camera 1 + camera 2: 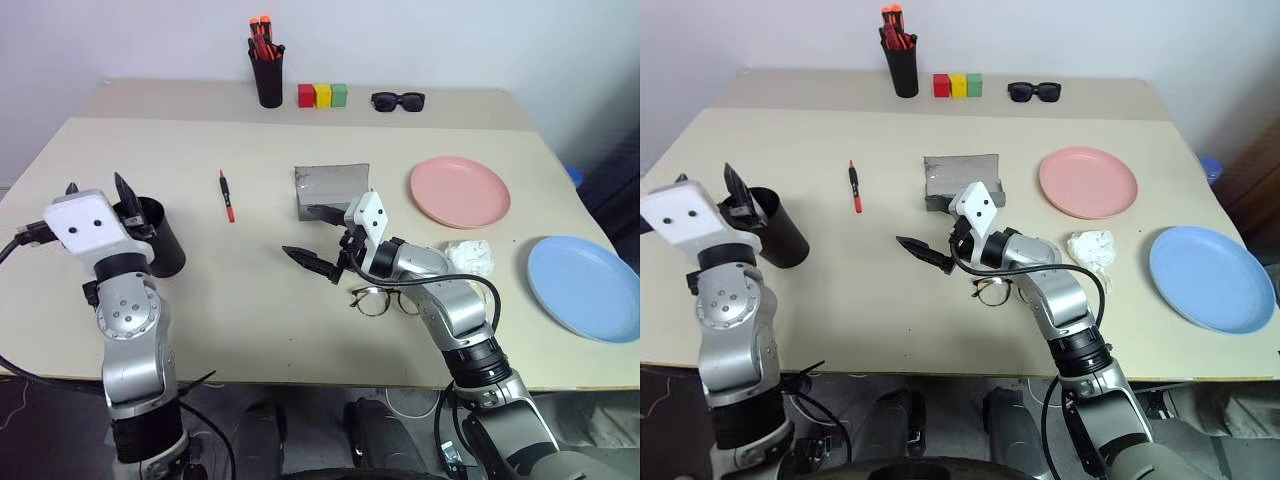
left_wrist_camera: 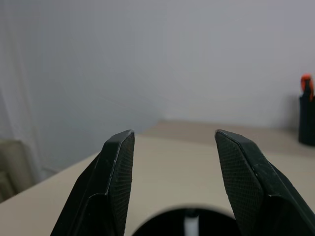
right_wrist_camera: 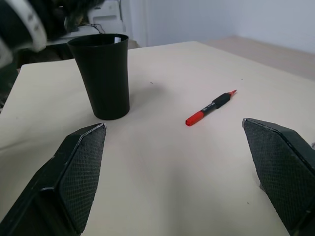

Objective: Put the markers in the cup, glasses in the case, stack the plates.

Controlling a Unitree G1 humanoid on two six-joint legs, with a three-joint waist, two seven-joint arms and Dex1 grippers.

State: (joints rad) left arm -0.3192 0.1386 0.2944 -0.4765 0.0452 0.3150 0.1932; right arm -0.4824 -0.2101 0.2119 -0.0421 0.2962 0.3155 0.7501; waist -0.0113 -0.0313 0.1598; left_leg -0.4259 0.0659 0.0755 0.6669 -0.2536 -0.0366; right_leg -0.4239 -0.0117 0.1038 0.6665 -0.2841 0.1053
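The black cup (image 1: pixel 160 238) stands at the table's left with a white marker (image 2: pixel 190 224) inside it. My left gripper (image 2: pixel 174 140) hovers just over the cup's rim, open, with nothing between its fingers. The red marker (image 1: pixel 227 195) lies flat on the table to the right of the cup. At mid-table my right gripper (image 1: pixel 305 232) points left, open and empty. The wire-rimmed glasses (image 1: pixel 383 300) lie under my right forearm. The grey case (image 1: pixel 333 190) sits open just behind that gripper. The pink plate (image 1: pixel 460 192) and the blue plate (image 1: pixel 585 288) lie apart on the right.
A crumpled white tissue (image 1: pixel 470 257) lies in front of the pink plate, left of the blue plate. Along the back stand a black pen holder (image 1: pixel 267 78) with orange-capped markers, three coloured blocks (image 1: pixel 322 95) and black sunglasses (image 1: pixel 398 100). The blue plate is close to the table's right edge.
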